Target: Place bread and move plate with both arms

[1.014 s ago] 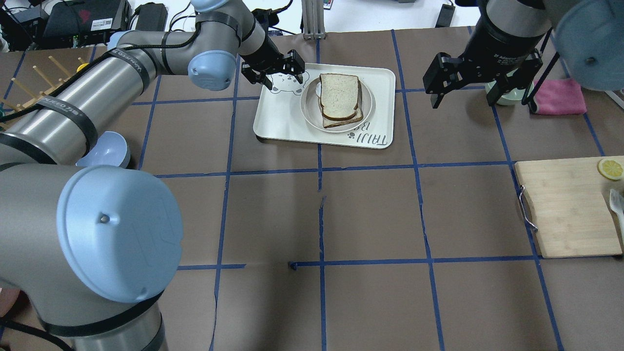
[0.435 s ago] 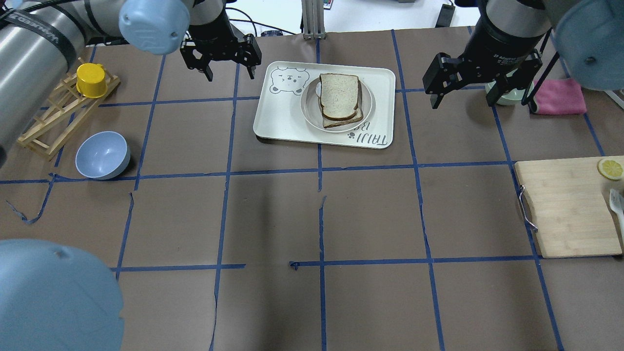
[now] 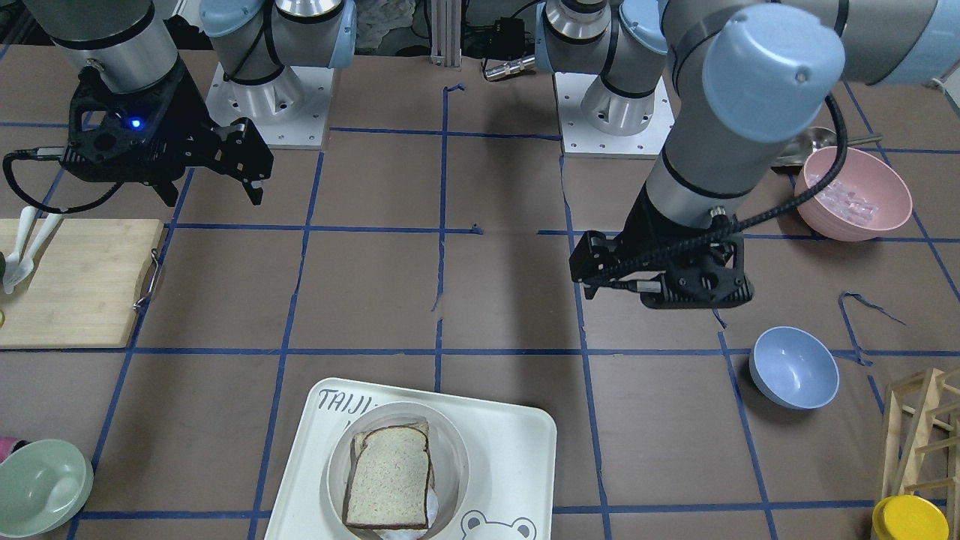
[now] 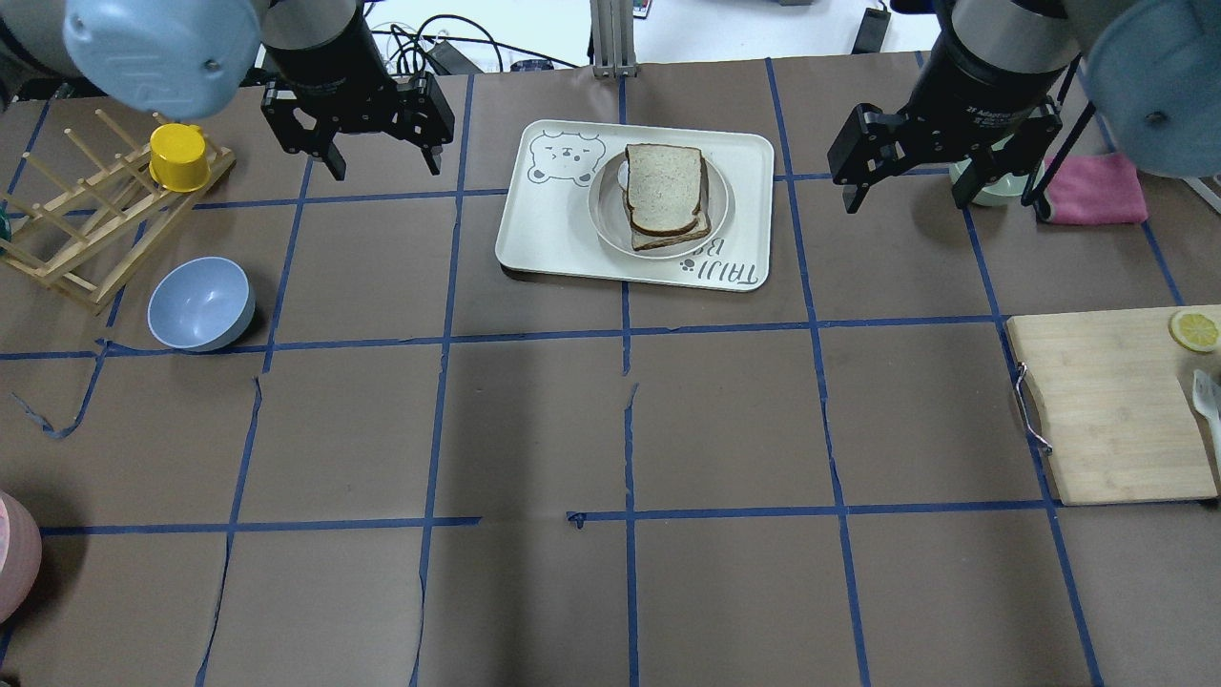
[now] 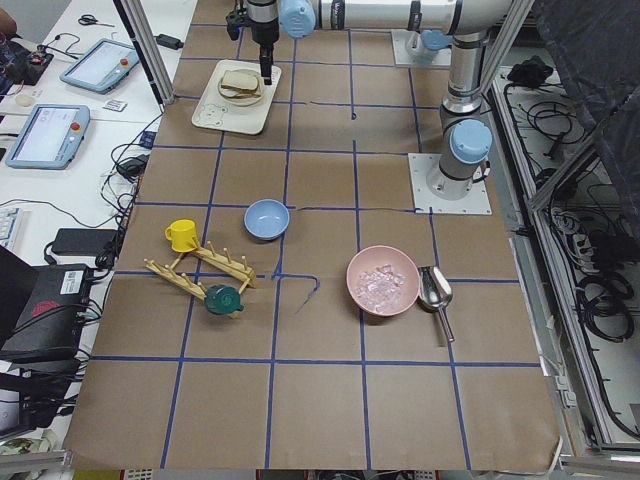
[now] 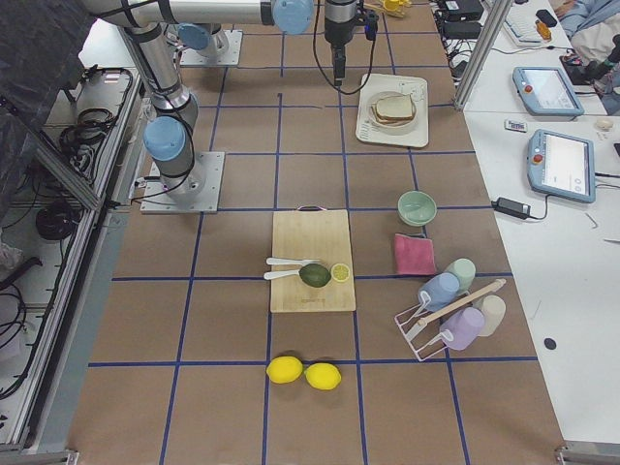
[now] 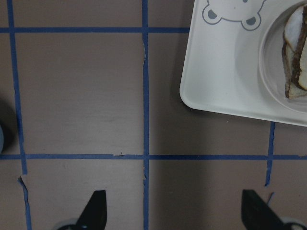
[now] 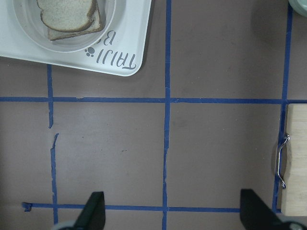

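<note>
The bread [image 4: 665, 181], a brown-crusted slice, lies on top of another slice on the white plate [image 4: 601, 205], which stands on the cream tray [image 4: 553, 224]. My left gripper [image 4: 384, 164] is open and empty, above the table left of the tray. My right gripper [image 4: 940, 196] is open and empty, above the table right of the tray. In the left wrist view, the open left gripper [image 7: 175, 213] is over bare table, with the tray [image 7: 225, 72] and bread [image 7: 293, 62] at the upper right. In the right wrist view, the bread [image 8: 69, 14] and plate [image 8: 62, 48] are at the upper left.
A blue bowl [image 4: 200, 303] and a wooden rack [image 4: 86, 239] with a yellow cup [image 4: 179, 157] are at the left. A cutting board [image 4: 1107, 405], a pink cloth [image 4: 1097, 189] and a green bowl [image 4: 997, 186] are at the right. A pink bowl [image 3: 853, 193] stands near the robot's base.
My left arm has swung away from the tray's bear corner to the left; its gripper now hovers left of the tray. The right arm, bread and plate have not moved.
</note>
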